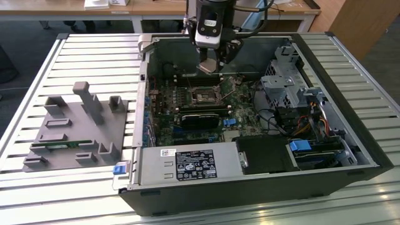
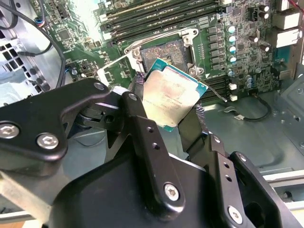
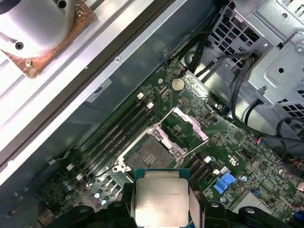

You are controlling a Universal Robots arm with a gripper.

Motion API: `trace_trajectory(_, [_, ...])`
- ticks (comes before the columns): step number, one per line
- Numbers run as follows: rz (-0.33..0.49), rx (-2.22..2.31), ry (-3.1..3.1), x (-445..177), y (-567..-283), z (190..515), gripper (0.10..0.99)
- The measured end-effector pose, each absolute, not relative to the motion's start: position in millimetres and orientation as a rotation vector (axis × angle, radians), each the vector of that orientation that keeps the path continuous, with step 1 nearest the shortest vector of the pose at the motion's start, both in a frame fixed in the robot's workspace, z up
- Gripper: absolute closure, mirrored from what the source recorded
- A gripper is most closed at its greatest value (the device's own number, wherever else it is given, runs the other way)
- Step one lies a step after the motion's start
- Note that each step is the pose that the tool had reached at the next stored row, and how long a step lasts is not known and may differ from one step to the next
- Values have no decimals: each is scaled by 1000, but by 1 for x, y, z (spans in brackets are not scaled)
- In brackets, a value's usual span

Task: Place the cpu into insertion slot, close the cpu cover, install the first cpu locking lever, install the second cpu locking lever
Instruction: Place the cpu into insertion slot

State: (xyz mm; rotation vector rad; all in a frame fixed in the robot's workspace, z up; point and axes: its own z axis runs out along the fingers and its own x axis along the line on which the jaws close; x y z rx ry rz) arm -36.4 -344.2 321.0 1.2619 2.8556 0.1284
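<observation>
Silvery-grey cpu (image 3: 160, 194) clamped by opposite edges between gripper (image 3: 160, 203) fingers (image 3: 195, 202), metal top exposed, held above bare insertion slot (image 3: 148, 159) just past them; cpu cover (image 3: 190, 124) raised, leaving slot free for seating

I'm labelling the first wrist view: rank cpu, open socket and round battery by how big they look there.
1. cpu, close to the camera, so its lead is unsure.
2. socket, looks nearly as large.
3. battery, plainly smallest.
</observation>
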Motion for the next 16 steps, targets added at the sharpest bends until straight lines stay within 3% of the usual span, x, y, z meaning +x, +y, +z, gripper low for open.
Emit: trace_trajectory(16, [123,1618,2658,-36,-344,317,549])
